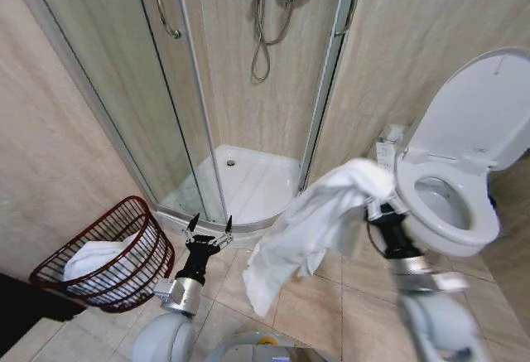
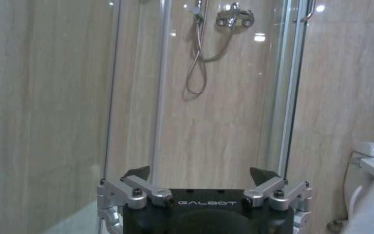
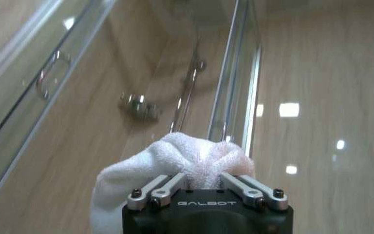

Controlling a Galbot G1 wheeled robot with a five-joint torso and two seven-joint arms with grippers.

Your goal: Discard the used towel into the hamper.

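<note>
A white towel (image 1: pixel 319 221) hangs in the air in front of the shower, draping down and to the left from my right gripper (image 1: pixel 383 206), which is shut on its upper end beside the toilet. In the right wrist view the towel (image 3: pixel 187 163) bulges out between the closed fingers (image 3: pixel 164 187). The hamper (image 1: pixel 112 254), a dark reddish-brown wire basket, stands tilted on the floor at the lower left with white cloth (image 1: pixel 95 256) inside. My left gripper (image 1: pixel 209 231) stands open just right of the hamper, pointing up, with nothing between its fingers (image 2: pixel 138 183).
A glass corner shower cabin (image 1: pixel 248 89) with a white tray (image 1: pixel 257 181) fills the middle back. A white toilet (image 1: pixel 451 205) with its lid up stands at the right. Beige tiled floor (image 1: pixel 331 296) lies between the hamper and the toilet.
</note>
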